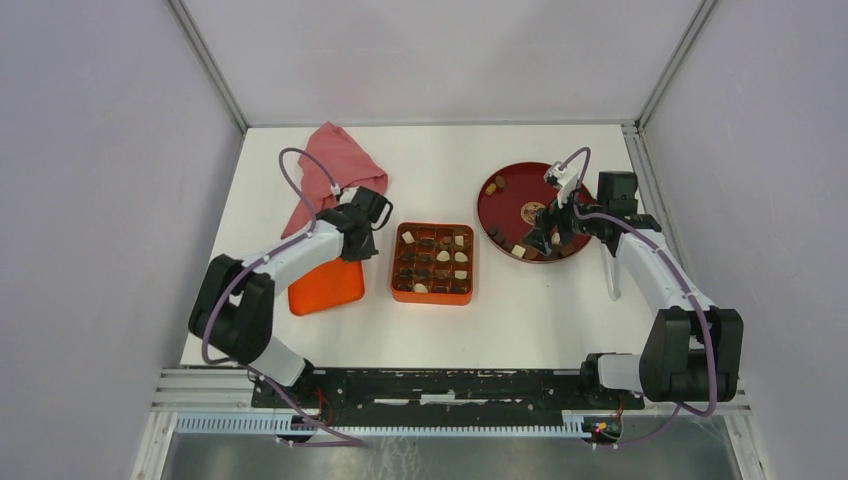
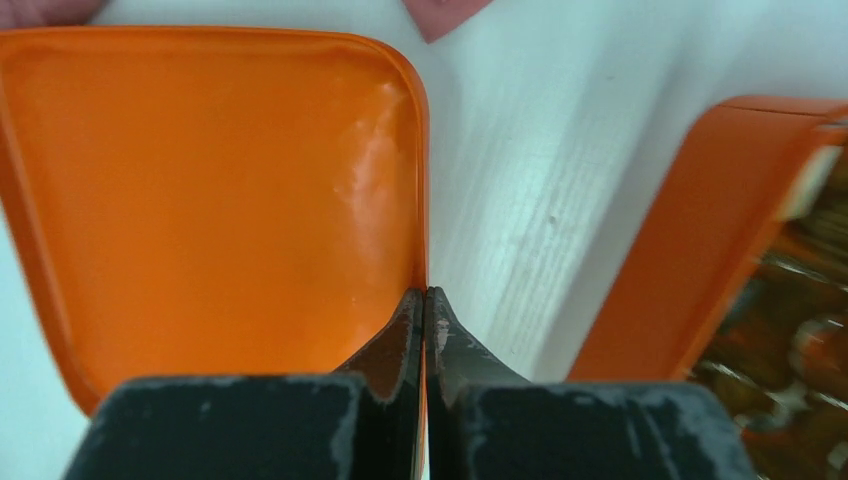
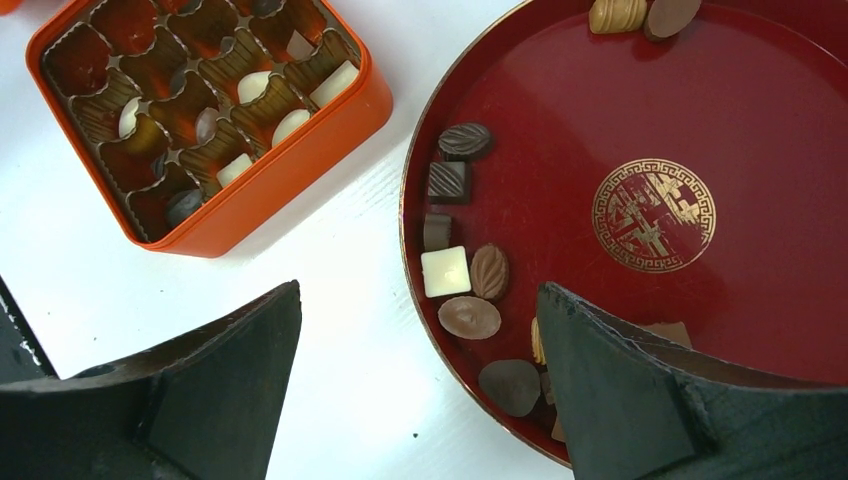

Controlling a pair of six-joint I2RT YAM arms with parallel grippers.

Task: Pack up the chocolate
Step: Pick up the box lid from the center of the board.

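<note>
Left wrist view showed my left fingers (image 2: 420,315) pinched shut on the orange lid (image 2: 200,200) at its rim, probably to move it. My right fingers (image 1: 545,230) hung wide open over the red plate (image 3: 760,120), lined up for the chocolate (image 3: 445,272) lying there; the orange box (image 3: 300,150) was part-filled.

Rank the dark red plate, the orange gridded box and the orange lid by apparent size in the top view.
1. Dark red plate, clearly largest.
2-3. Orange gridded box and orange lid: unsure, since the left arm covers part of the lid.
</note>
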